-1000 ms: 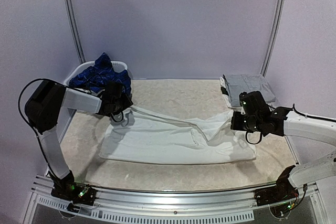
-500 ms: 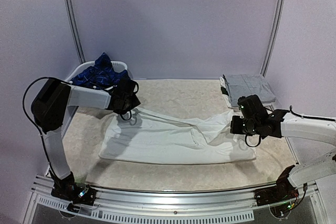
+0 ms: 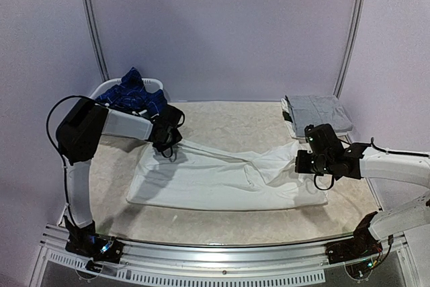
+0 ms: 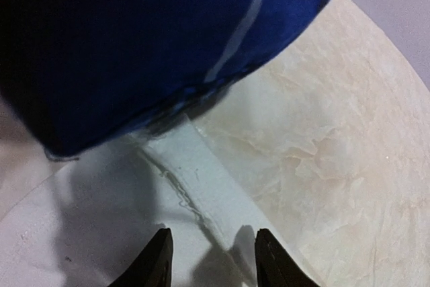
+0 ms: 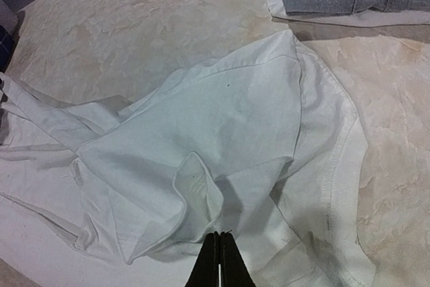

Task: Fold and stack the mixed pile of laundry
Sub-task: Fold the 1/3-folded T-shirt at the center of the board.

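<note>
- Fingers on the left (image 4: 158, 263) stand apart over the hem of the white trousers (image 4: 201, 179), navy plaid shirt (image 4: 134, 45) just beyond.
- Fingers on the right (image 5: 212, 267) are pressed together at a trouser fold; I cannot tell if cloth is pinched.
- Trousers lie flat across the tabletop (image 3: 228, 119), bare surface behind them.

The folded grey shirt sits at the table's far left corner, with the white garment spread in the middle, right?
No: the top view shows the folded grey cloth shirt at the far right corner; the white cloth garment is spread in the middle.
</note>
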